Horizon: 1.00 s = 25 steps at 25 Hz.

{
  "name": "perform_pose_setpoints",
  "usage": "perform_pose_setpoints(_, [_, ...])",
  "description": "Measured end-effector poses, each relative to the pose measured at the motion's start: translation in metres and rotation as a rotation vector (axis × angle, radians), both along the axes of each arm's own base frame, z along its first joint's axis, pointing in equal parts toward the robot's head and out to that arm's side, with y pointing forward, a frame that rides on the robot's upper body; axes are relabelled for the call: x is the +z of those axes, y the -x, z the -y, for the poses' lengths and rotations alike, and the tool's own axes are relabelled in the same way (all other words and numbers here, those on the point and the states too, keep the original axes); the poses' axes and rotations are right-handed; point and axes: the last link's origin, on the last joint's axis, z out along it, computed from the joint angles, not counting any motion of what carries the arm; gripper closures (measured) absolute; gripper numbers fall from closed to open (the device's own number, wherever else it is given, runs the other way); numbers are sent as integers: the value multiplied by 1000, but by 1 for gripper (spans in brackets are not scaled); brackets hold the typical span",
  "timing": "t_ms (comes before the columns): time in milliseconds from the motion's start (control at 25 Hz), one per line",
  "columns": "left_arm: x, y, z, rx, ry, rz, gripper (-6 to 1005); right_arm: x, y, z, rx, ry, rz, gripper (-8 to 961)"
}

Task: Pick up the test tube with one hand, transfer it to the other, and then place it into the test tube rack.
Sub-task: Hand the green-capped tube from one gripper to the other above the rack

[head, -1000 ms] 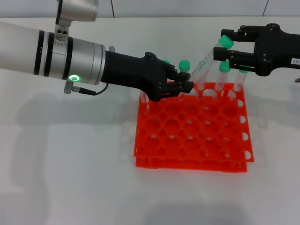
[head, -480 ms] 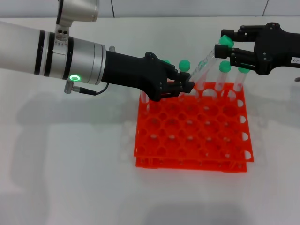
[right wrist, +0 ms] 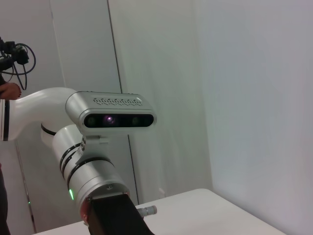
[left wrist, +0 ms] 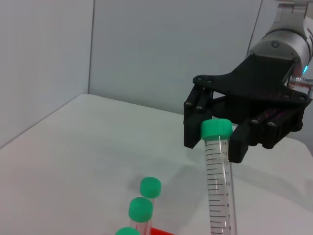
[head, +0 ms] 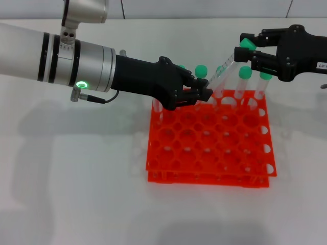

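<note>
leaning between both grippers, the test tube (head: 220,75) has left fingers (head: 200,95) clamped low, right fingers (head: 244,53) apart around its cap.

test tube (head: 223,73): clear, green cap | test tube rack (head: 209,148): orange-red | left pincer (head: 203,94): black | right pincer (head: 244,52): black

Two black two-finger grippers: the left gripper (head: 204,93) and the right gripper (head: 240,51), one on each of two arms. One orange-red test tube rack (head: 209,148) of two tiers, on one white table (head: 76,178). One tilted green-capped test tube (head: 225,66) between the grippers. Four further green-capped tubes stand upright in the rack's far row with caps in plain sight (head: 202,70) (head: 245,72) (head: 265,76); any others behind the left gripper cannot be counted. One green light ring (head: 80,84) on the left arm.
</note>
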Motion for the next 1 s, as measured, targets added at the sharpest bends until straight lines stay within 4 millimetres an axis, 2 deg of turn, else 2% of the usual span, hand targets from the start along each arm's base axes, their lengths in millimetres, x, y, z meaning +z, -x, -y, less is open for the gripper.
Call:
perform_pose_setpoints(80, [0,0,0,0,0,1,830,0,0,0,0,0,0,640])
perform_pose_setpoints(1000, [-2,1,1,9,1,8,832,0,4,-1,12,4,2,643])
